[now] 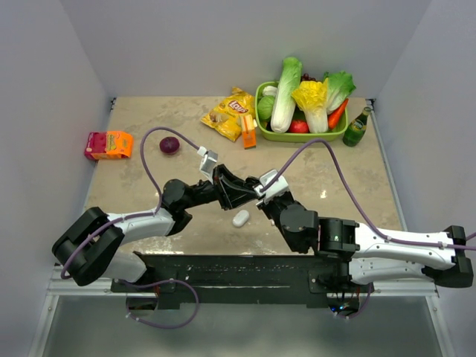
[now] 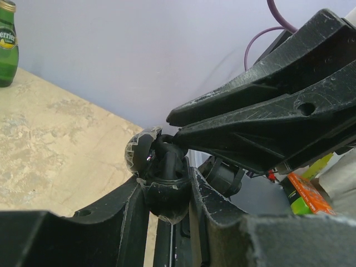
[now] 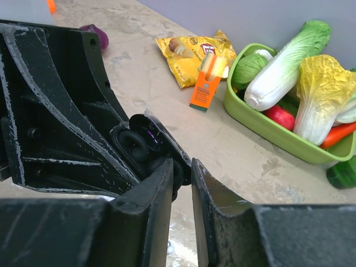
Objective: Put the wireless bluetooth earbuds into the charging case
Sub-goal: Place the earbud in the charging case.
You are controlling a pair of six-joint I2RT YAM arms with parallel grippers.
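My left gripper (image 1: 239,190) is shut on a small black charging case (image 2: 162,192) held above the table with its lid (image 2: 138,153) flipped open. A dark, glossy earbud (image 3: 132,146) sits in the case's well. My right gripper (image 1: 260,192) meets it tip to tip. Its jaws stand a narrow gap apart with nothing between them, and the left fingertip (image 3: 167,172) touches the case's rim. In the left wrist view the right gripper's fingers (image 2: 267,111) loom just over the open case. A white pill-shaped case (image 1: 240,218) lies on the table below both grippers.
At the back right stands a green basket (image 1: 301,136) of toy vegetables, with a green bottle (image 1: 357,128) beside it. A yellow chip bag (image 1: 230,111) and an orange box (image 1: 248,132) lie at the back centre. Left are a purple onion (image 1: 169,145) and a pink-orange packet (image 1: 108,145).
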